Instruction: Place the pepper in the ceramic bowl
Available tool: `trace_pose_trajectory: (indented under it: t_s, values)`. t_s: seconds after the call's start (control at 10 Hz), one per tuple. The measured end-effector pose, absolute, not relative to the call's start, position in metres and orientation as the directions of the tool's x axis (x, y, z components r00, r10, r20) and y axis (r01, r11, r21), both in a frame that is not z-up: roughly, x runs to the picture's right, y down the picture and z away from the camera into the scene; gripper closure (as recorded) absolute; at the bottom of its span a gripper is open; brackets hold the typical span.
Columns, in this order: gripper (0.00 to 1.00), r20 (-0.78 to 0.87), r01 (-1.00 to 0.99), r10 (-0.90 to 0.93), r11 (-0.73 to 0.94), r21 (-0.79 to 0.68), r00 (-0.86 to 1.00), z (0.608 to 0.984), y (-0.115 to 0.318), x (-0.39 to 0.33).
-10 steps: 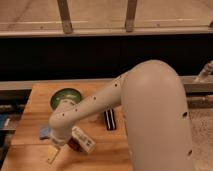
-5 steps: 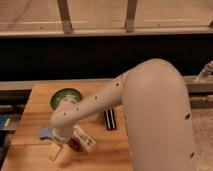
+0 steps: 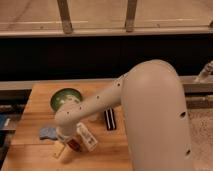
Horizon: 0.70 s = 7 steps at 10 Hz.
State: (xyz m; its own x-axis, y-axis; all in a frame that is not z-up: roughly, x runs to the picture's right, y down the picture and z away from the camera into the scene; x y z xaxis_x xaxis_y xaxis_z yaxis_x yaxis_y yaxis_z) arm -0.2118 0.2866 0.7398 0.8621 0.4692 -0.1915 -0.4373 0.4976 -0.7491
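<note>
The pepper [image 3: 74, 145] shows as a small dark red shape on the wooden table, close against the lower end of a white labelled bottle [image 3: 86, 136]. My gripper [image 3: 62, 147] is low over the table's front left, right beside the pepper on its left; whether it touches the pepper I cannot tell. The green ceramic bowl [image 3: 66, 97] stands at the back left of the table, behind the gripper, partly hidden by my white arm [image 3: 105, 100].
A blue object [image 3: 48, 131] lies left of the gripper. A black oblong object [image 3: 109, 119] lies right of the bottle. The wooden table [image 3: 40, 100] ends at a dark ledge behind and a drop on the left.
The gripper has shifted slightly near the bottle at the table's front left. The dark red pepper now shows more plainly beside it. The bowl has not moved.
</note>
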Motion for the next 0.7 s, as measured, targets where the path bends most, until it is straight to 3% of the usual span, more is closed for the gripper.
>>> trace_pose_trajectory:
  t_s: [0.5, 0.7]
  values:
    - [0.23, -0.185, -0.466, 0.51, 0.505, -0.726, 0.84, 0.745, 0.296, -0.22]
    - [0.39, -0.184, -0.47, 0.504, 0.53, -0.706, 0.844, 0.741, 0.298, -0.226]
